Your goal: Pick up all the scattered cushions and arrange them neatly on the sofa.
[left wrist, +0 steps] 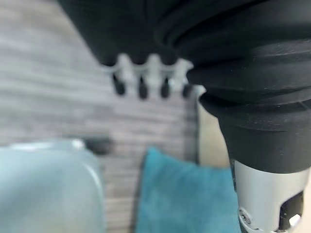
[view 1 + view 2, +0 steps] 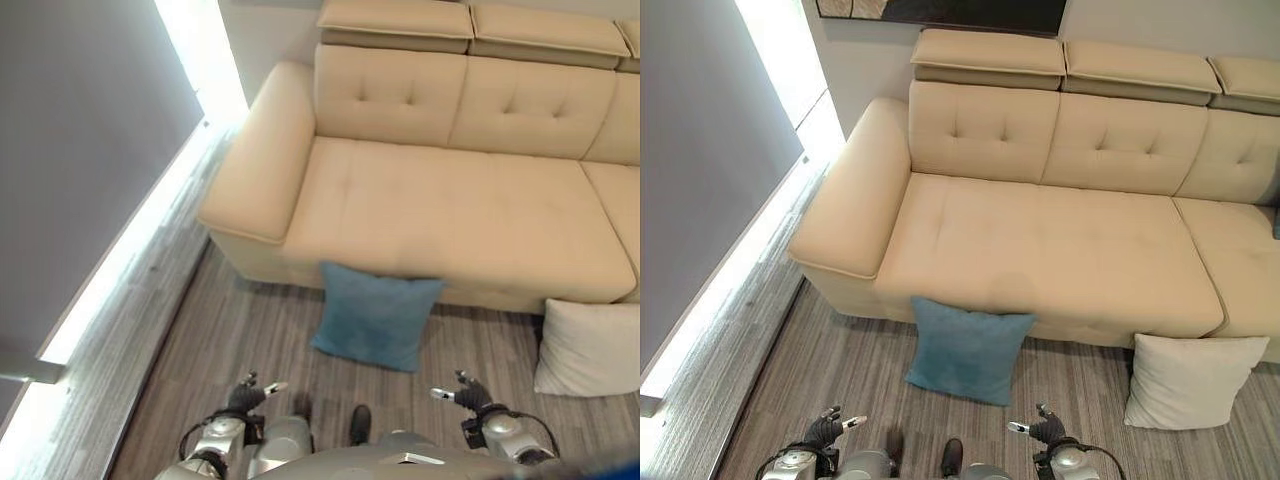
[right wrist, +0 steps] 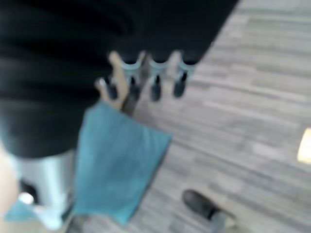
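So we're standing in front of the beige sofa (image 2: 1040,240) and nothing's been picked up yet. The blue cushion (image 2: 968,350) is propped against the sofa's front on the wood floor (image 2: 840,380), right ahead of us, and a white cushion (image 2: 1190,380) leans on the sofa front off to our right. Our left hand (image 2: 252,392) and right hand (image 2: 462,394) are both low, near our body, fingers loosely spread and holding nothing. We'd say we're at the approach step. Next move probably means reaching down with both hands to grab the blue one first, since it's between them.
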Available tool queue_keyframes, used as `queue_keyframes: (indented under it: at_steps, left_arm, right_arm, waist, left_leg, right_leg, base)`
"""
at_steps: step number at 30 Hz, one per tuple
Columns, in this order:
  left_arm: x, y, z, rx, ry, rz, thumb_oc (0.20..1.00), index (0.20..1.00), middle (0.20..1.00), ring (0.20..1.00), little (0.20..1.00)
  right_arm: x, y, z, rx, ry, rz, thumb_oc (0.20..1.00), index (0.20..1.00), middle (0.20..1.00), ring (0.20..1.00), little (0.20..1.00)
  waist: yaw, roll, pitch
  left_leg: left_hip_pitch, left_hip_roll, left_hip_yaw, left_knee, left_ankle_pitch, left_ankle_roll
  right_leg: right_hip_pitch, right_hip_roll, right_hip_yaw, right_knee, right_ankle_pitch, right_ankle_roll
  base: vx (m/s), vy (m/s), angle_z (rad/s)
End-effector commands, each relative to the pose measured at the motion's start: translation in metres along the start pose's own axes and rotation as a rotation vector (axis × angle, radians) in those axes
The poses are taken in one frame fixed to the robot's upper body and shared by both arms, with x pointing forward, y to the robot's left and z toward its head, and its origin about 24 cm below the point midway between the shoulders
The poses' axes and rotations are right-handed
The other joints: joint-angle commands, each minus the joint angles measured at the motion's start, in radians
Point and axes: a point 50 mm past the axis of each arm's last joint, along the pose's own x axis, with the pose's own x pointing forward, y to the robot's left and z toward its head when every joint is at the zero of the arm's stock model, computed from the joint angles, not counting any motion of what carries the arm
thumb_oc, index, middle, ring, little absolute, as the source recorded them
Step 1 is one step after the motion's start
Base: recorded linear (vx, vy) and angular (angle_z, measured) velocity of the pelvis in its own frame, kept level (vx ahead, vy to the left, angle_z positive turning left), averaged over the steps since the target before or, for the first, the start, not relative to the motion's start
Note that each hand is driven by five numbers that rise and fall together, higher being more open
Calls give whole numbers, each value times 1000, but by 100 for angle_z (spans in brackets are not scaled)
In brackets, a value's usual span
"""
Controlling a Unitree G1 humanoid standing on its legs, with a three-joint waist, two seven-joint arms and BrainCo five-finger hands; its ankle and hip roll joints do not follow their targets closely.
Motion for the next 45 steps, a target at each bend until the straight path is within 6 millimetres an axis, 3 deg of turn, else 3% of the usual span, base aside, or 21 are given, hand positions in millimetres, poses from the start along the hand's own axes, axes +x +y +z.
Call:
queue_keyframes:
  at_steps: [1, 7, 9, 12, 15, 18, 19, 25, 30, 31, 32, 33, 35, 36, 40, 42, 43, 45]
  left_arm:
    - [1, 1, 3, 30, -16, 13, 1000, 1000, 1000, 1000, 1000]
    - [-1, 3, -6, 48, 14, 17, 1000, 1000, 1000, 1000, 1000]
    - [-1, 6, -3, 31, 2, 26, 1000, 1000, 1000, 1000, 1000]
    - [0, 9, 1, 28, -7, 33, 1000, 1000, 1000, 1000, 1000]
    - [0, 13, 4, -5, -25, 50, 1000, 1000, 1000, 1000, 1000]
    - [0, 15, 6, -7, -31, 54, 1000, 1000, 1000, 1000, 1000]
    - [0, 15, 5, -6, -36, 58, 1000, 1000, 1000, 1000, 1000]
    - [3, 12, 20, -40, -81, 66, 1000, 1000, 1000, 1000, 1000]
    - [10, 10, 96, -84, -301, 109, 1000, 1000, 1000, 1000, 1000]
    - [9, 9, 128, -68, -391, 115, 1000, 1000, 1000, 1000, 1000]
    - [8, 9, 141, -71, -428, 123, 1000, 1000, 1000, 1000, 1000]
    - [4, 10, 171, -75, -512, 147, 1000, 1000, 1000, 1000, 1000]
    - [-4, 13, 208, -98, -603, 181, 1000, 1000, 1000, 1000, 1000]
    - [-4, 13, 208, -98, -603, 181, 1000, 1000, 1000, 1000, 1000]
    - [-22, 23, 266, -181, -735, 222, 1000, 1000, 1000, 1000, 1000]
    - [-27, 25, 277, -202, -763, 226, 1000, 1000, 1000, 1000, 1000]
    - [-40, 28, 303, -225, -833, 237, 1000, 1000, 1000, 1000, 1000]
    - [-52, 28, 323, -210, -899, 244, 1000, 1000, 1000, 1000, 1000]
  right_arm:
    - [1, -11, 4, 31, -29, -32, 1000, 1000, 1000, 1000, 1000]
    - [0, -6, 2, 48, -24, -21, 1000, 1000, 1000, 1000, 1000]
    - [2, -4, 14, 42, -63, -12, 1000, 1000, 1000, 1000, 1000]
    - [3, -2, 26, 25, -105, -2, 1000, 1000, 1000, 1000, 1000]
    - [4, -1, 40, 27, -165, 4, 1000, 1000, 1000, 1000, 1000]
    - [3, 0, 43, 23, -180, 10, 1000, 1000, 1000, 1000, 1000]
    - [3, 1, 42, 9, -184, 19, 1000, 1000, 1000, 1000, 1000]
    - [3, -10, 48, 9, -211, -15, 1000, 1000, 1000, 1000, 1000]
    - [7, -29, 90, 30, -321, -102, 1000, 1000, 1000, 1000, 1000]
    - [6, -39, 111, 36, -375, -145, 1000, 1000, 1000, 1000, 1000]
    - [6, -44, 121, 44, -401, -167, 1000, 1000, 1000, 1000, 1000]
    - [4, -53, 147, 60, -467, -212, 1000, 1000, 1000, 1000, 1000]
    - [-2, -69, 181, 80, -551, -282, 1000, 1000, 1000, 1000, 1000]
    - [-2, -69, 181, 80, -551, -282, 1000, 1000, 1000, 1000, 1000]
    - [-22, -98, 242, 129, -699, -420, 1000, 1000, 1000, 1000, 1000]
    - [-27, -103, 253, 144, -729, -443, 1000, 1000, 1000, 1000, 1000]
    - [-39, -116, 275, 172, -792, -497, 1000, 1000, 1000, 1000, 1000]
    - [-52, -126, 293, 190, -862, -543, 1000, 1000, 1000, 1000, 1000]
  waist:
    - [16, 9, 7]
    - [20, 20, -16]
    - [28, 29, -2]
    - [25, 37, 10]
    - [20, 47, 17]
    - [9, 41, 28]
    - [10, 30, 30]
    - [-1, 29, 62]
    - [-23, 34, 146]
    - [-36, 34, 158]
    - [-41, 35, 155]
    - [-49, 39, 158]
    - [-60, 45, 163]
    - [-60, 45, 162]
    - [-79, 61, 182]
    - [-79, 65, 184]
    - [-86, 73, 192]
    - [-95, 79, 201]
  left_leg:
    - [51, -30, 1, 52, 6, 34]
    - [135, -45, 6, -22, -19, 79]
    - [137, -52, 20, -12, -34, 102]
    - [140, -51, 20, -13, -41, 113]
    - [137, -36, 25, -13, -56, 107]
    - [138, -30, 21, -2, -66, 100]
    - [141, -22, 26, 4, -73, 92]
    - [91, -3, 12, 23, -60, 72]
    - [-115, -3, -11, 106, -35, 55]
    - [-207, -4, -13, 136, -25, 52]
    - [-253, -3, -13, 151, -21, 51]
    - [-341, -3, -9, 170, -14, 50]
    - [-441, -3, 0, 195, -8, 46]
    - [-442, -3, 1, 196, -9, 46]
    - [-656, -2, 13, 276, -10, 45]
    - [-682, 0, 8, 297, -43, 40]
    - [-763, 1, 15, 335, -48, 39]
    - [-834, -2, 14, 368, -56, 39]
  right_leg:
    - [-8, -44, 54, 62, -32, 96]
    - [-12, -72, 68, 138, -48, 121]
    - [-63, -85, 80, 230, -47, 141]
    - [-104, -93, 109, 265, -38, 152]
    - [-150, -134, 145, 205, 13, 163]
    - [-176, -139, 170, 189, 35, 168]
    - [-160, -153, 140, 151, 36, 170]
    - [-181, -133, 122, 150, 21, 149]
    - [-378, -131, 94, 257, 9, 134]
    - [-467, -129, 98, 292, 11, 132]
    - [-510, -132, 101, 302, 13, 132]
    - [-600, -136, 110, 328, 18, 133]
    - [-698, -143, 121, 352, 24, 136]
    - [-700, -143, 121, 352, 24, 136]
    - [-914, -154, 146, 421, 33, 138]
    - [-942, -153, 153, 446, 6, 143]
    - [-1022, -158, 168, 482, 2, 142]
    - [-1091, -156, 176, 508, -3, 138]
  base:
    - [180, 107, -28]
    - [143, 140, -15]
    - [45, 135, -27]
    - [28, 32, -39]
    - [57, -84, -22]
    - [60, -93, -20]
    - [104, -181, 15]
    - [10, -151, 9]
    - [-260, -82, 19]
    - [-246, -8, 19]
    - [-255, 18, 10]
    - [-187, 44, 0]
    - [-142, 62, -4]
    - [-79, 51, -2]
    - [-84, 66, -8]
    - [17, 39, 4]
    - [19, 56, 3]
    - [-29, 53, 5]
